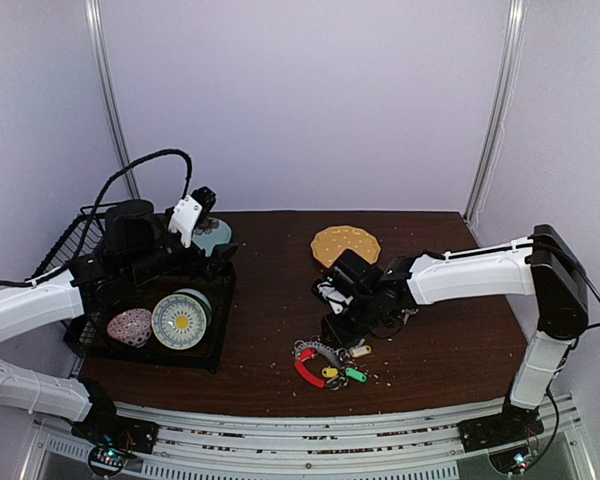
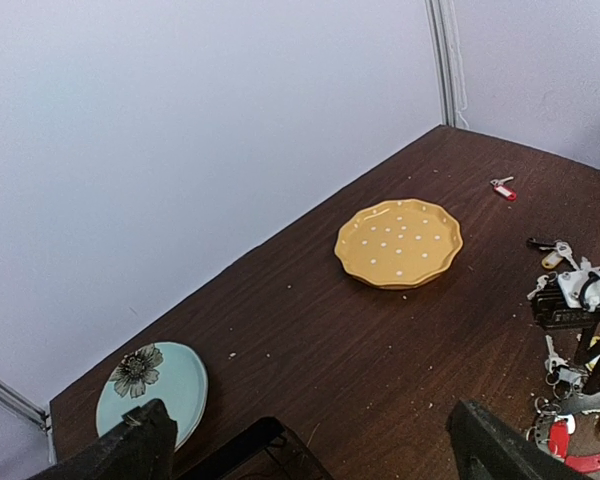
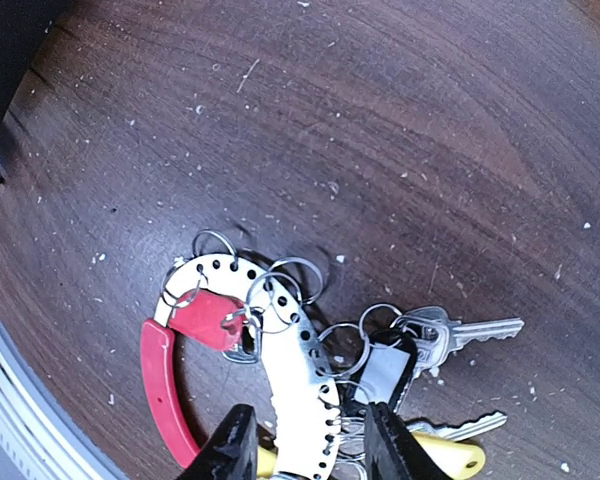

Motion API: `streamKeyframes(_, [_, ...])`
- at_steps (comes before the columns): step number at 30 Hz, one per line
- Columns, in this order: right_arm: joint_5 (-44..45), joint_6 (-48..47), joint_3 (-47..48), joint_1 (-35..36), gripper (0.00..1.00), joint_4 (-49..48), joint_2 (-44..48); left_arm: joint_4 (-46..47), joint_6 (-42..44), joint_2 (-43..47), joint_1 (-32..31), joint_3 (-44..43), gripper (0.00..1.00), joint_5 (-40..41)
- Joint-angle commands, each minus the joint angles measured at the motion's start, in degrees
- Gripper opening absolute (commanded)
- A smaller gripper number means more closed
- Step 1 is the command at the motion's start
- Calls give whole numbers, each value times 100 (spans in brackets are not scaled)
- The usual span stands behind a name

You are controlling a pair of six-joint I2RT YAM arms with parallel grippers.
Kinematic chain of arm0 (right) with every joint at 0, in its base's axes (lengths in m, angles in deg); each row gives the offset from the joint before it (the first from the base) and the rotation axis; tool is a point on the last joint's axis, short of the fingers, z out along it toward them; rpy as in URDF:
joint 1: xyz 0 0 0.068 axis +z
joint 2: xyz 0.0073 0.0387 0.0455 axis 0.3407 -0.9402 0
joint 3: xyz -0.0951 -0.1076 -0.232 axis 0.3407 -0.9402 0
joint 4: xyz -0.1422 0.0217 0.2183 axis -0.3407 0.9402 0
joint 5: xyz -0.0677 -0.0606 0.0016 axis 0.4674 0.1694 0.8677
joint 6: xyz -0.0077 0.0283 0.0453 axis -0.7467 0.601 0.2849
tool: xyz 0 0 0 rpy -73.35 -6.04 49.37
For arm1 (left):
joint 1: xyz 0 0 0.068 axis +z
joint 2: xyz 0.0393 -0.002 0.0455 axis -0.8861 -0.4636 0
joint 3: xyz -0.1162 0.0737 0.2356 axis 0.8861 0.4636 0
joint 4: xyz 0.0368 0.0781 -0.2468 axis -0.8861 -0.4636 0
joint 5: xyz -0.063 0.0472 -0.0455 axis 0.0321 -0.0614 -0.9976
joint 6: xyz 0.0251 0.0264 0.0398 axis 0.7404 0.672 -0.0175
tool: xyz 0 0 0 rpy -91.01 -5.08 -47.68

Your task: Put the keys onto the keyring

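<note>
The keyring (image 3: pixel 300 360) lies on the dark table: a silvery perforated band with a red curved section (image 3: pixel 158 385), wire rings, a red tag and several silver keys (image 3: pixel 460 330). My right gripper (image 3: pixel 310 440) is low over it, open, its fingers (image 3: pixel 230 450) on either side of the band. From above, the keyring (image 1: pixel 318 362) shows yellow and green tags below the right gripper (image 1: pixel 338 328). In the left wrist view a loose red-tagged key (image 2: pixel 502 187) and a yellow-tagged key bunch (image 2: pixel 550 252) lie on the table. My left gripper (image 2: pixel 310 415) is open, empty and raised over the rack (image 1: pixel 208 200).
A yellow dotted plate (image 1: pixel 345 243) sits at the back middle. A teal flowered plate (image 2: pixel 150 390) lies by the black wire dish rack (image 1: pixel 215 340), which holds a daisy plate (image 1: pixel 180 320) and a pink speckled dish (image 1: pixel 130 327). Crumbs dot the table.
</note>
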Motion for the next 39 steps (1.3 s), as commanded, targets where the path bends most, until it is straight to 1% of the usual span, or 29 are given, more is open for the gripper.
streamKeyframes(1, [-303, -451, 41, -261, 38, 245, -85, 340, 79, -75, -19, 72, 98, 39])
streamKeyframes(4, [-339, -547, 1, -335, 39, 364, -106, 351, 116, -121, -18, 97, 98, 76])
streamKeyframes(6, [-549, -848, -133, -371, 49, 389, 30, 369, 142, -157, -22, 111, 98, 113])
streamKeyframes(8, [-1120, -1397, -340, -465, 59, 239, 198, 378, 166, -191, -17, 125, 98, 131])
streamKeyframes(10, [-1432, -1701, -471, -633, 61, 55, 231, 379, 171, -211, -16, 121, 98, 114])
streamKeyframes(11, [-1581, -1858, -447, -734, 60, 47, 171, 384, 184, -212, -18, 122, 98, 97])
streamKeyframes(13, [-1981, -2036, -428, -897, 51, 20, 18, 379, 199, -212, -20, 130, 98, 100])
streamKeyframes(15, [-2180, -2138, -416, -970, 46, 49, -145, 383, 230, -219, -16, 139, 98, 148])
streamKeyframes(20, [-2306, -2176, -535, -1005, 39, 101, -242, 400, 259, -230, -19, 152, 98, 171])
streamKeyframes(24, [-2290, -2151, -677, -1015, 39, -123, -203, 408, 257, -217, -23, 161, 98, 165])
streamKeyframes(30, [-2469, -2282, -431, -1031, 31, -114, -567, 396, 275, -212, -19, 152, 98, 172])
streamKeyframes(35, [-2684, -2324, -453, -1025, 21, -32, -586, 402, 277, -178, -14, 154, 98, 162])
streamKeyframes(39, [-2773, -2267, -533, -1025, 11, -71, -420, 403, 277, -179, -15, 161, 98, 145])
